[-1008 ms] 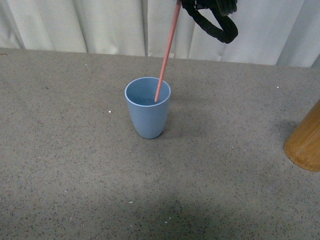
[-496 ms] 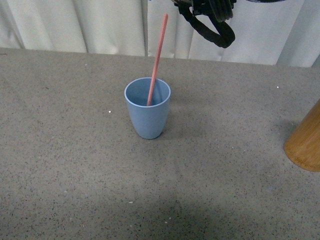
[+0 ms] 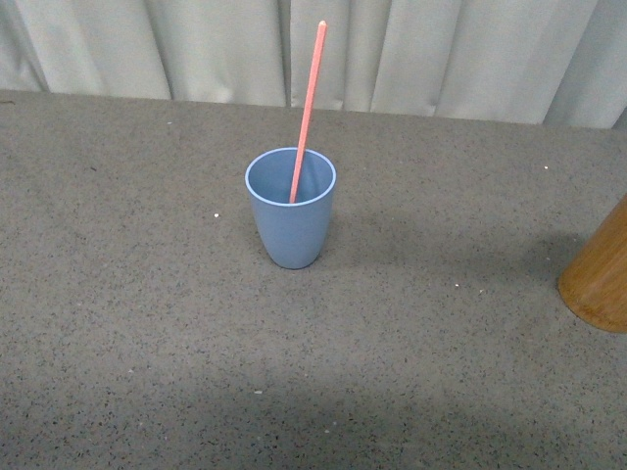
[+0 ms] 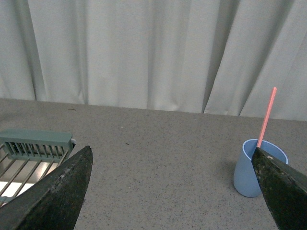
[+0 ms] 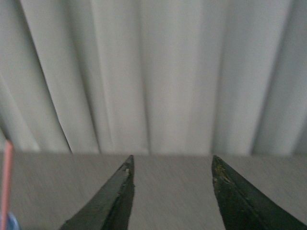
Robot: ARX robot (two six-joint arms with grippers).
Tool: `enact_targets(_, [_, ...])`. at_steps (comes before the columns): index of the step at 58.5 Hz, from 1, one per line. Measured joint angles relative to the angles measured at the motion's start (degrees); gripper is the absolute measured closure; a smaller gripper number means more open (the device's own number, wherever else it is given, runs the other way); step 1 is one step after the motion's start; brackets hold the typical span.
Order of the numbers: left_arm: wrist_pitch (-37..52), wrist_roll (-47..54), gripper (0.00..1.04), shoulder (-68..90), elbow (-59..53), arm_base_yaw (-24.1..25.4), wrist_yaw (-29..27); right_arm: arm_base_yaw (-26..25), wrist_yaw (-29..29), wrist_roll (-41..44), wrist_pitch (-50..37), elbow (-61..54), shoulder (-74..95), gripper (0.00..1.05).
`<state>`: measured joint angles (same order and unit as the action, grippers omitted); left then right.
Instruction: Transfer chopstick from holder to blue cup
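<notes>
The blue cup (image 3: 290, 208) stands upright a little left of the middle of the front frame, on the grey speckled table (image 3: 147, 323), and the chopstick (image 3: 306, 113) is inside it. The lower end of the stick rests down in the cup and the stick leans slightly to the right, its top end reaching up before the pale curtain (image 3: 196, 49) near the upper edge of the frame. Nothing is touching the stick. At the right edge of the same frame, well apart from the cup, I see only a part of the holder (image 3: 598, 279), orange-brown and cut by the border. No arm shows in the front view. In the left wrist view the left gripper (image 4: 175, 191) has its two dark fingers (image 4: 57, 191) spread wide to the lower corners of the frame with only table between them, so it is released and holds nothing; the cup with the stick appears at the lower right, partly behind one finger, and a grey-green rack (image 4: 33, 146) sits at the left edge. In the right wrist view the right gripper (image 5: 172, 201) also has its fingers (image 5: 112, 201) parted with nothing between, and the pink stick shows blurred at the lower left edge
</notes>
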<state>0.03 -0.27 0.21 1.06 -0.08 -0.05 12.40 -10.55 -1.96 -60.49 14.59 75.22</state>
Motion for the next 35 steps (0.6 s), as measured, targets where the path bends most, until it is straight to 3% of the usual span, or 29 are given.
enact_targets(2, [0.0, 0.0, 0.07, 0.0, 0.0, 0.0, 0.0, -5.2, 5.1, 0.6, 6.5, -5.9, -8.2, 0.67])
enact_targets(5, [0.0, 0.0, 0.07, 0.0, 0.0, 0.0, 0.0, -11.1, 8.8, 0.9, 28.5, -13.7, -30.8, 0.81])
enact_targets(9, [0.0, 0.0, 0.07, 0.0, 0.0, 0.0, 0.2, -12.1, 10.1, 1.3, 48.8, -14.3, -54.6, 0.95])
enact_targets(14, [0.0, 0.0, 0.07, 0.0, 0.0, 0.0, 0.1, -12.2, 10.5, 1.7, 59.1, -14.3, -71.0, 1.04])
enact_targets(35, [0.0, 0.0, 0.07, -0.1, 0.0, 0.0, 0.1, -12.3, 10.6, 1.7, 60.4, -14.4, -75.0, 1.04])
